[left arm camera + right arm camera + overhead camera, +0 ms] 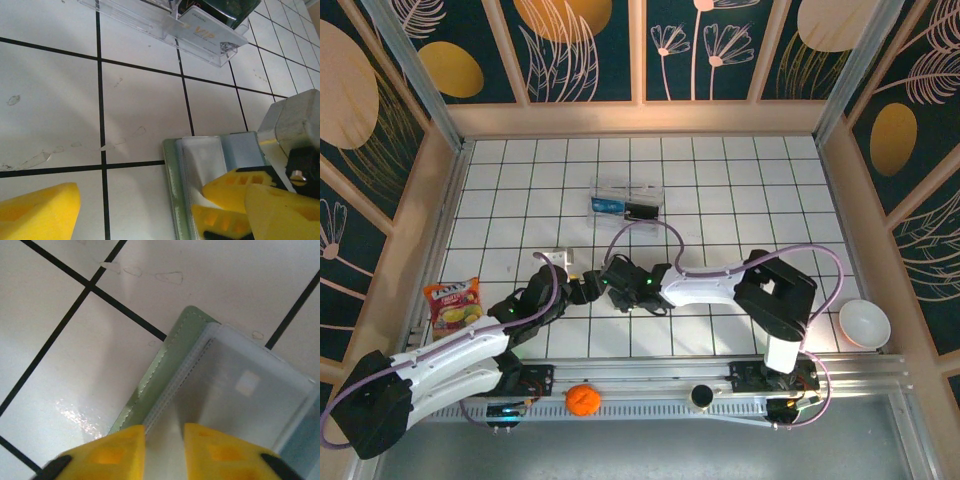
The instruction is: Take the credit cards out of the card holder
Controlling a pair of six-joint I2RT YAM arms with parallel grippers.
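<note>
While both arms reached over the near middle of the tabletop [740, 190], the left claw [576, 291] and right claw [595, 284] met almost tip to tip, well short of the clear box [627, 203] farther back. That crowding looked meant to let one claw steady the holder [200, 160] while the other worked at a pocket.

From the left wrist, the holder lay open and flat on the tiles, its grey-green rim framing pale blue-grey inner faces. The left claw stood wide and held nothing. One yellow finger [40, 210] sat over bare tile and the other beside the holder's far half, probably poised to pin it. The right claw's yellow tips were at the pale face. Beyond lay the box, with a VIP card [210, 27] in it.

From the right wrist, the holder's stitched green edge ran diagonally under a frosted pocket [240, 385] with a ribbed border, a small light patch showing through. The right claw was narrowly parted, tips either side of the pocket's edge, and nothing was plainly pinched. It seemed lined up to nip a card. Whether a card edge stood proud could not be told.
</note>
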